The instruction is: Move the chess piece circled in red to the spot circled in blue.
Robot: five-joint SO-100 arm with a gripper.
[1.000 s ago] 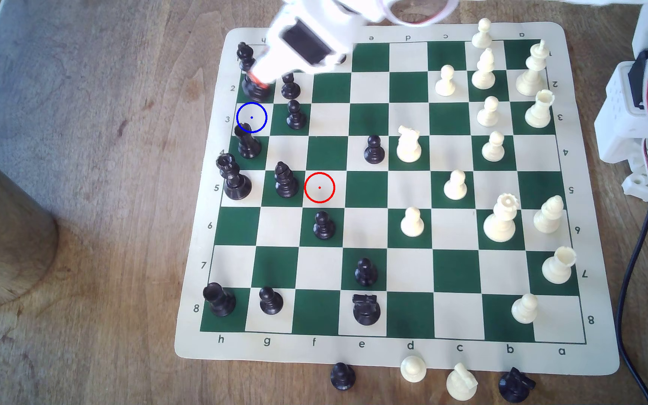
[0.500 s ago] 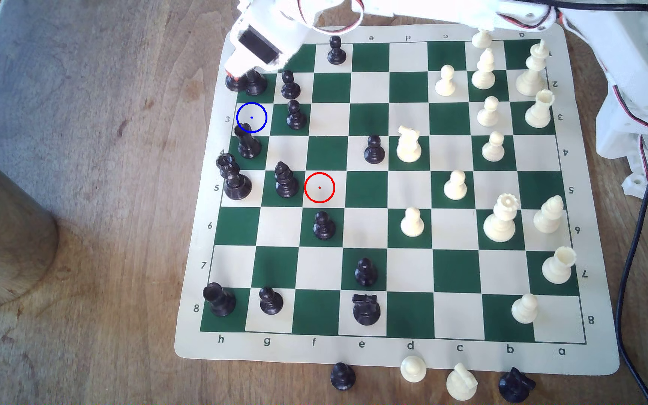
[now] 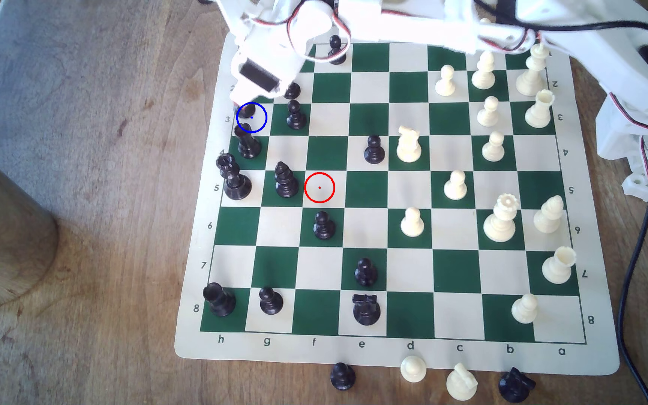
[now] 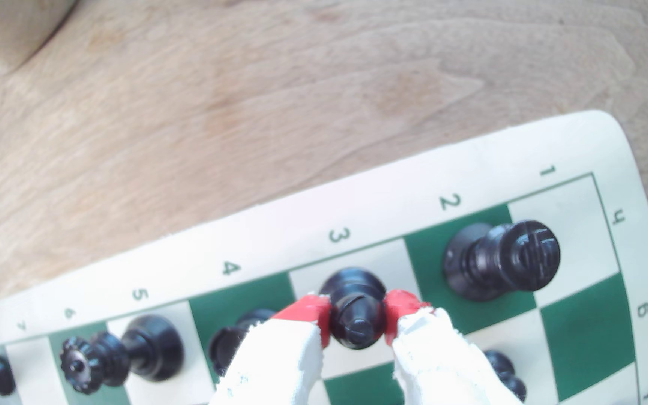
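The chess piece, a black bishop point(image 4: 355, 311), is held by its head between my gripper's point(image 4: 357, 311) red pads point(image 4: 307, 313). Its round base sits over the cream square of row 3 point(image 4: 396, 261). In the exterior view the gripper point(image 3: 245, 107) and the bishop point(image 3: 246, 112) are inside the blue ring, at the spot circled in blue point(image 3: 258, 123). Whether the base touches the board, I cannot tell. The red-ringed square point(image 3: 319, 187) has no piece on it.
A black king point(image 4: 501, 259) stands one square away on row 2. On the other side are a dark piece point(image 3: 248, 144) and the black queen point(image 3: 233, 179). Black pawns point(image 3: 296, 115) stand in the neighbouring column. The board's edge point(image 3: 226, 118) and bare wood lie just beyond.
My gripper has come down the h column in the exterior view, from row 2 into the blue ring, with the black bishop still in it.
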